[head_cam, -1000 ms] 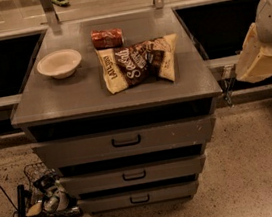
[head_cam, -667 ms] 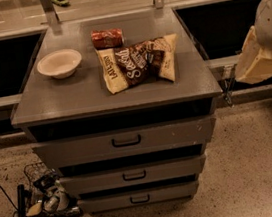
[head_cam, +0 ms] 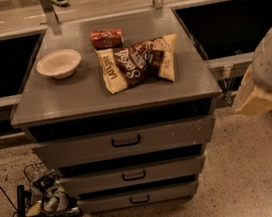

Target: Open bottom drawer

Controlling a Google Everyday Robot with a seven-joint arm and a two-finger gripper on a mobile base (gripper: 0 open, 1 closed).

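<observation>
The bottom drawer (head_cam: 138, 197) is the slimmest grey front at the foot of the grey cabinet (head_cam: 40, 106), with a small black loop handle (head_cam: 139, 199). Its front sits nearly flush under the middle drawer (head_cam: 133, 174) and the top drawer (head_cam: 125, 142). Part of my white and cream arm (head_cam: 266, 79) shows at the right edge, level with the cabinet top and well apart from the drawers. My gripper is in view.
On the cabinet top lie a white bowl (head_cam: 59, 63), a red can (head_cam: 106, 38) and a chip bag (head_cam: 137, 62). Cables and a wire object (head_cam: 44, 194) lie on the speckled floor at the left. Dark bays and a rail run behind.
My arm at the right edge has come down and slightly left. The drawers and the things on top have not moved.
</observation>
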